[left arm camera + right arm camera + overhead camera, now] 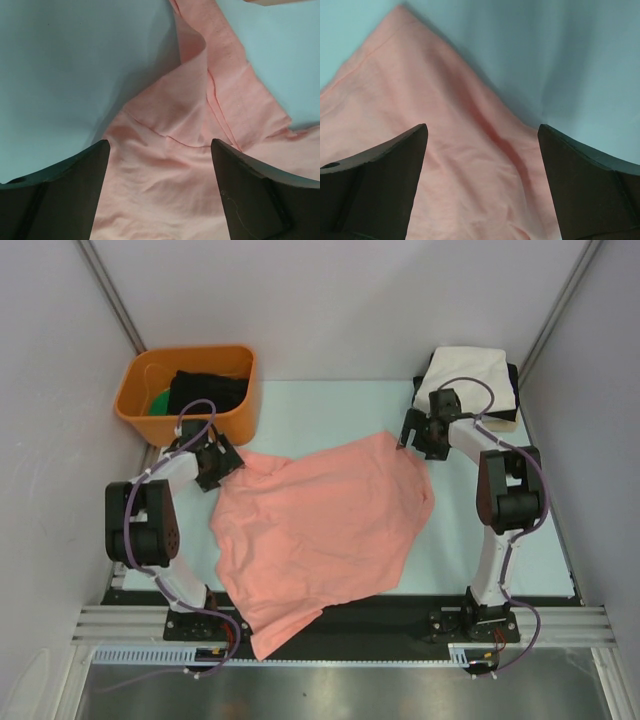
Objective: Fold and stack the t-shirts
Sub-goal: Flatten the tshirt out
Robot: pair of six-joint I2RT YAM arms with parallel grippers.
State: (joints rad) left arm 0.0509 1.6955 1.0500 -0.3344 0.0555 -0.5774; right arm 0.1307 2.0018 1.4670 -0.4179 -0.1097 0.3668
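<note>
The salmon-pink t-shirt (320,530) lies loosely spread and rumpled across the middle of the bench (330,405), its lower part hanging over the near edge. The work therefore looks to be at the flattening step, with no fold made yet. The left fingers (70,175) hover spread wide above the shirt's far-left corner, where a seam and a raised crease sit right between them. The right fingers (380,165) hang equally released above the far-right corner, the cloth's edge running beneath them. Neither pair grasps anything. The next move, I judge, calls for both to drop, pinch those corners and draw the cloth taut. Folded t-shirts (470,370), cream-white on top, sit stacked at the far right, and an orange tub (128,400) stands far left
</note>
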